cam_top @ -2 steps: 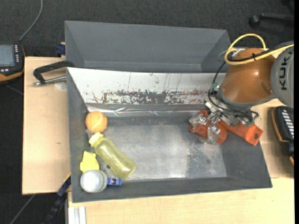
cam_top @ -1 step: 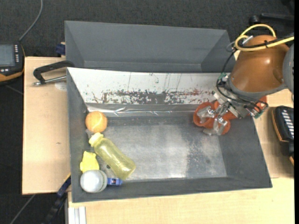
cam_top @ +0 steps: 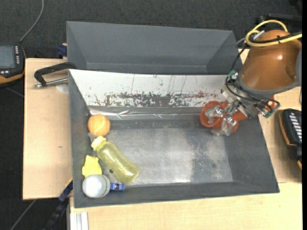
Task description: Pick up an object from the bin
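My gripper (cam_top: 225, 121) hangs at the bin's far right, close to the right wall. A red-orange rounded thing (cam_top: 208, 114) lies right against its left side, partly covered by it. Whether the gripper holds that thing is not visible.
The other things lie along the left wall: an orange ball (cam_top: 99, 125), a pale yellow bottle (cam_top: 117, 164) lying on its side, a small yellow piece (cam_top: 91, 167), a whitish ball (cam_top: 96, 186) and a small blue piece (cam_top: 117, 186). The arm's orange cover sits above the bin's right rim.
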Tool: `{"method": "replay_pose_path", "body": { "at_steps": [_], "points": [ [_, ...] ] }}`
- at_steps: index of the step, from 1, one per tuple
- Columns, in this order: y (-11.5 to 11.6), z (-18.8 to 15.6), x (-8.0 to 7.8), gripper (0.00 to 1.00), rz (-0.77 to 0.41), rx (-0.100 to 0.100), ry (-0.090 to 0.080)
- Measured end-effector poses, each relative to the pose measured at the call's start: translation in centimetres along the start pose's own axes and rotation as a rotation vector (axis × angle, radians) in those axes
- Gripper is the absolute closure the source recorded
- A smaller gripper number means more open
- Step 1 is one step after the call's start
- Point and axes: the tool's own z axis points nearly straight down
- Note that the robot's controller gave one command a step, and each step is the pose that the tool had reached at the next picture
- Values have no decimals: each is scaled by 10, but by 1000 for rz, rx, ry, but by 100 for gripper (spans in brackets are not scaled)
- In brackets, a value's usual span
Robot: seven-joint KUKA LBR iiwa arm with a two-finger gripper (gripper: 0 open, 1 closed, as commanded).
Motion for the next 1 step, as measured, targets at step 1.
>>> {"method": "replay_pose_path", "body": {
  "at_steps": [1],
  "points": [
    [-4,7,12,100,-114,12,-7]
  ]
}}
